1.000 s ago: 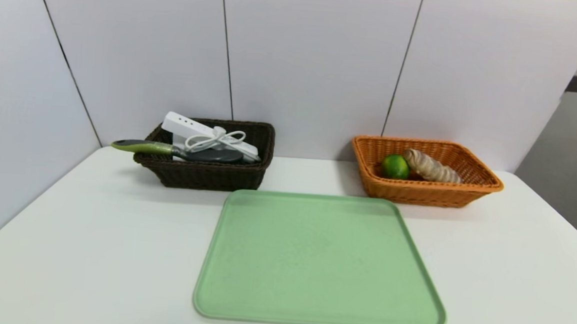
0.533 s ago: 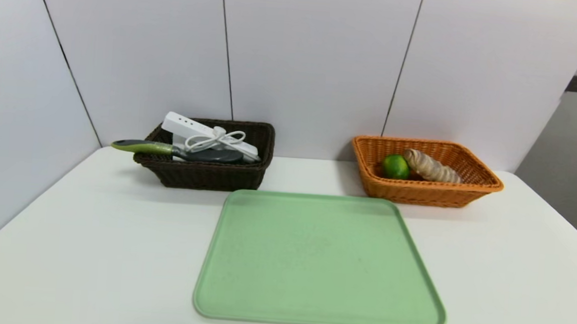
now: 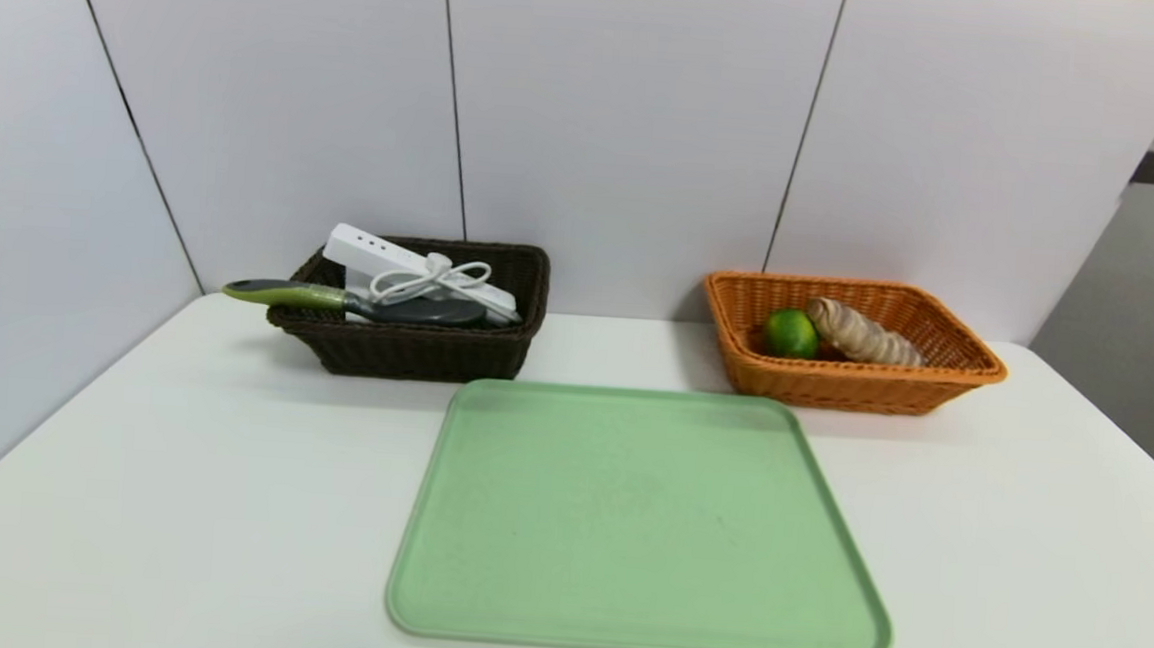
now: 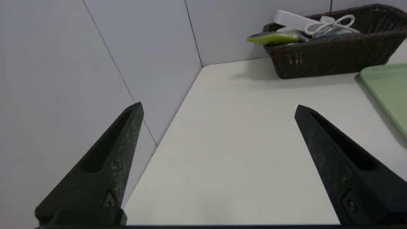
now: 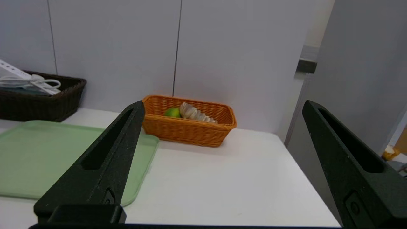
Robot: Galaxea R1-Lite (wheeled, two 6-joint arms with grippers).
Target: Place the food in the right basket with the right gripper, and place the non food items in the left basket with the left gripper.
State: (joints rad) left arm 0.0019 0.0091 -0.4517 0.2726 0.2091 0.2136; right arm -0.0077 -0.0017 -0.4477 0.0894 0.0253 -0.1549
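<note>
From the head view I saw neither arm at all, just the table (image 3: 178, 460) with the green tray (image 3: 640, 523) bare in the middle; the dark basket (image 3: 415, 349) sat at the back on my left with the power strip (image 3: 371, 248), its looped cord (image 3: 430, 277) and the brush (image 3: 338, 299) in it, the brush lying crosswise with its green handle poking out over the basket's left rim, and if the white case was under that pile I couldn't make it out. The orange basket (image 3: 854, 386) sat at the back on my right, well apart from the dark one, with the lime (image 3: 790, 333) just beside the roll (image 3: 862, 333), the roll's long axis running toward the basket's far right end. In the left wrist view, the left gripper (image 4: 217, 108) stood spread wide with nothing between its fingers, held level over bare table near the side wall, the dark basket lying ahead of it and off toward the tray. In the right wrist view, the right gripper (image 5: 222, 106) was equally wide and empty, looking level across the table, and the orange basket lay straight ahead between its fingers, near the tray's corner. By my reckoning everything was already sorted, each arm nearer its own basket, so no reach looked called for.
</note>
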